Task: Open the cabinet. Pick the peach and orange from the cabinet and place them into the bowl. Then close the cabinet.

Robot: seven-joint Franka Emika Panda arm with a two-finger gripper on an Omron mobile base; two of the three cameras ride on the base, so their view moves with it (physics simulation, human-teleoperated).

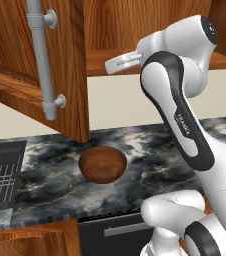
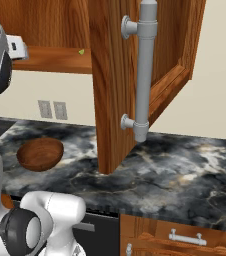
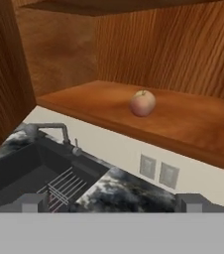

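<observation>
Note for your approach: gripper [image 3: 111, 206] fully spread and empty, peach [image 3: 142, 103] sitting on the open cabinet [image 3: 183, 119] shelf straight ahead and slightly above the fingertips, well apart.

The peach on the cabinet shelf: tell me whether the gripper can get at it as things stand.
Probably yes. The cabinet doors stand open, and in the hand view the peach sits alone on the bare shelf ahead of the open gripper, with nothing between them.
</observation>
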